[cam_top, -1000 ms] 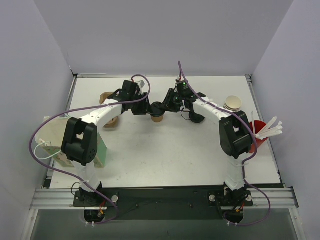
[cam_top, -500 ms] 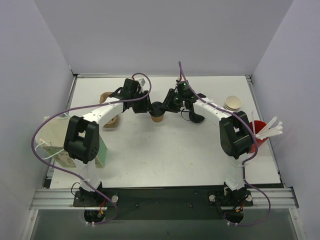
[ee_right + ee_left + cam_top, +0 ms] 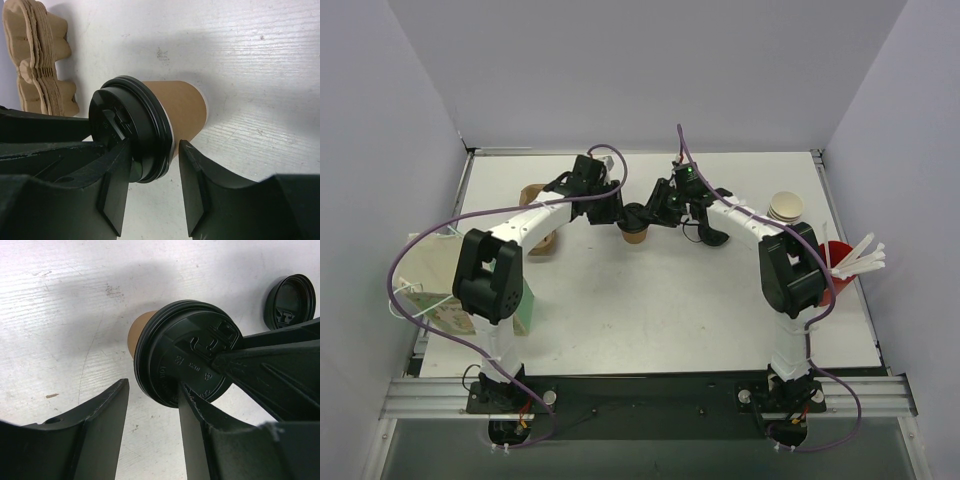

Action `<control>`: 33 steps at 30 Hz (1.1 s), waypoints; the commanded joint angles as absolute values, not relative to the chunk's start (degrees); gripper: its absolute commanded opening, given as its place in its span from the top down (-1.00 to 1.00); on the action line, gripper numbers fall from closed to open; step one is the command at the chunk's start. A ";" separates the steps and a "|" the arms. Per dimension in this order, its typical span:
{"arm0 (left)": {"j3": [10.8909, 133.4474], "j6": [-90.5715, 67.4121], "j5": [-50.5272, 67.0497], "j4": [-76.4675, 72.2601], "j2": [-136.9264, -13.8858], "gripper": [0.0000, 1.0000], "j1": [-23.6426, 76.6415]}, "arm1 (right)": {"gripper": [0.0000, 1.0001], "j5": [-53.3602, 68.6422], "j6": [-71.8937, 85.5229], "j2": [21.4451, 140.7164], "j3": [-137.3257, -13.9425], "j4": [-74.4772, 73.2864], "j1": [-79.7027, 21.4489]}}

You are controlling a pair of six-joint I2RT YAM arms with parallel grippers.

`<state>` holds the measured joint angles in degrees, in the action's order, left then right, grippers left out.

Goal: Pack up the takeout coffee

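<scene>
One takeout coffee [image 3: 636, 234], a brown kraft cup under a wider black lid, stands mid-table toward the back edge. Right gripper [image 3: 156, 147] jaws narrow, astride the lid rim; clamped or not, cannot tell. Left gripper [image 3: 152, 390] jaws narrow, the lid rim between them, one finger [image 3: 192, 430] at the lid edge. Pulp carriers [image 3: 40, 55] lie to the left, spare lid [image 3: 290, 300] to the right. Bare table [image 3: 650, 310] lies nearer the bases.

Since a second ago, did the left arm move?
Yes. The left arm shifted slightly right, away from the table's left edge, toward the cup.
</scene>
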<state>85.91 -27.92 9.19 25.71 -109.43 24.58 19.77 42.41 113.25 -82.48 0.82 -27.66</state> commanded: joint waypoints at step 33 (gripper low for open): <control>93.07 -24.70 5.71 32.08 -112.68 -0.08 25.14 | 0.34 27.43 48.08 112.24 -80.16 6.86 -22.77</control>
<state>90.72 -26.04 7.27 30.44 -111.57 25.08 27.88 48.36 112.73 -78.85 7.68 -23.22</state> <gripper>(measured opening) 0.537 0.337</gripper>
